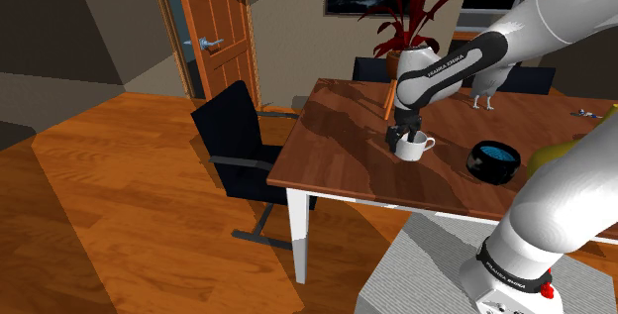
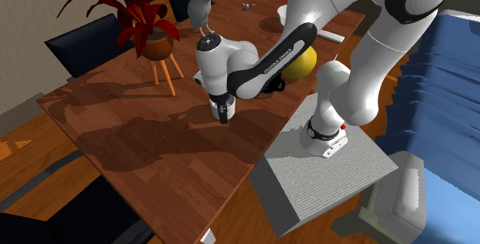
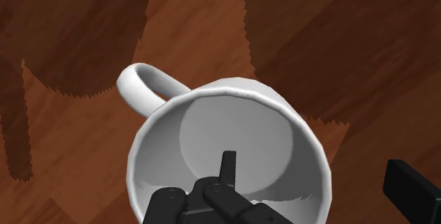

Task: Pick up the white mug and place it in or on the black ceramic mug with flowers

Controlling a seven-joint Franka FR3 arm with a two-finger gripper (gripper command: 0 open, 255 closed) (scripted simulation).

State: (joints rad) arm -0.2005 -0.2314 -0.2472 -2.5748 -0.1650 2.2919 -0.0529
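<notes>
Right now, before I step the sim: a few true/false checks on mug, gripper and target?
1. The white mug stands upright on the table. True.
2. The gripper is shut on the mug's handle. False: it is open, straddling the mug's wall, and the handle is free.
3. The white mug sits inside the black mug. False: the two stand apart on the table.
4. A red-leaved plant stands on the table. True.

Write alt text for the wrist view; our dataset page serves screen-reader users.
A white mug stands upright on a wooden table, seen from above into its empty inside. The open black gripper straddles its wall, one finger inside, the other outside, clear of it.
</notes>
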